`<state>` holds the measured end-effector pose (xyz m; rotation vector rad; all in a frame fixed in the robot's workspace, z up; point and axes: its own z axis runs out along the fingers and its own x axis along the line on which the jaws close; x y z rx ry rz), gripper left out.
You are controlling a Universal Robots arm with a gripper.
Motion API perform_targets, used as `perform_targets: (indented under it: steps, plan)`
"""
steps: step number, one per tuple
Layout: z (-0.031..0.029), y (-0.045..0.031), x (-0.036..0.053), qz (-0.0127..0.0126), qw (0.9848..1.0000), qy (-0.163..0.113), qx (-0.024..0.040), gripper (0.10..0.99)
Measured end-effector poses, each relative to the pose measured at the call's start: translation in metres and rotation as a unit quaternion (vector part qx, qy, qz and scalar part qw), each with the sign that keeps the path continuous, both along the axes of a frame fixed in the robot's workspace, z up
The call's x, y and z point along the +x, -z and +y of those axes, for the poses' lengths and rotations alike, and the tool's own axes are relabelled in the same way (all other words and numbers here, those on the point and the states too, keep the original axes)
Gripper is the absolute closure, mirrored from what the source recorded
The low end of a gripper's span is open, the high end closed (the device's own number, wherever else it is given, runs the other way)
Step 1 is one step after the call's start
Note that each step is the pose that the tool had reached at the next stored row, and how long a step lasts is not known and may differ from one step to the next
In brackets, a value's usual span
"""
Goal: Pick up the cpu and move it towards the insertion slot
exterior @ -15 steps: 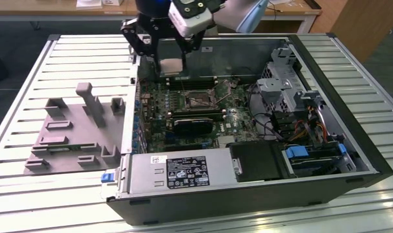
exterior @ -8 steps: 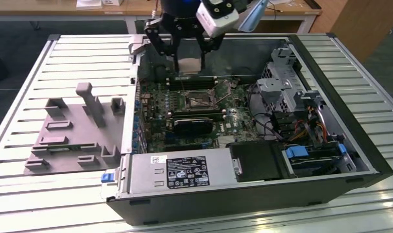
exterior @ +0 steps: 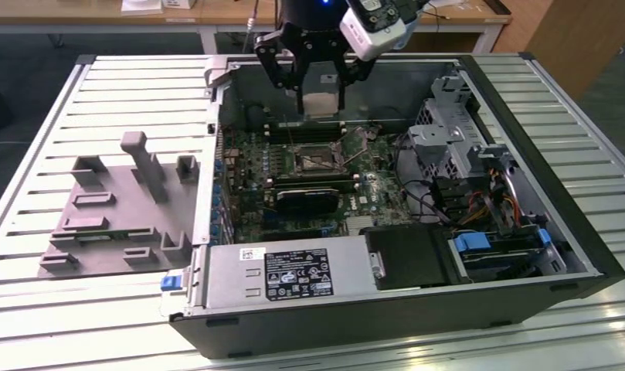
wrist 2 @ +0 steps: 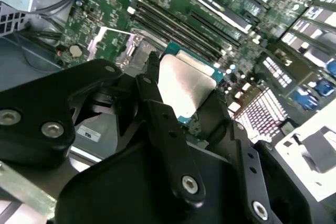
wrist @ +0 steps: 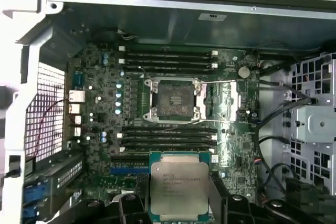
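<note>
My gripper [exterior: 320,94] hangs over the back of the open computer case, shut on the cpu [exterior: 320,105]. The cpu is a flat square chip with a silvery top, held by two opposite edges between black fingers [wrist 2: 156,95]. In the first wrist view the cpu [wrist: 179,184] hovers above the motherboard, its printed face showing. The insertion slot [wrist: 175,99] lies apart from it, a square socket with a shiny metal frame around a dark centre, uncovered. The exterior view puts the insertion slot [exterior: 312,158] below and in front of the held chip. The second wrist view has the cpu [wrist 2: 186,85] beside the insertion slot [wrist 2: 137,52].
Long black memory slots [wrist: 168,59] flank the socket on both sides. A black finned card [exterior: 304,199] sits in front of it. The drive cage and cables [exterior: 462,154] fill the case's right in the exterior view. A grey fixture plate with posts [exterior: 117,209] lies on the slatted table.
</note>
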<state>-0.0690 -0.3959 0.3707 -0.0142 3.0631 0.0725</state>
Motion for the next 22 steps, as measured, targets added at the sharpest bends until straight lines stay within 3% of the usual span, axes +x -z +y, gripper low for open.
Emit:
perform_targets:
  steps: [13,22]
  plan:
    - [0.0323,0.0129,0.0074,0.0042,1.0,0.0,-0.0002,0.553]
    - [0.0519,0.0164,0.0168,0.0092,0.9999,0.0,-0.0076,0.553]
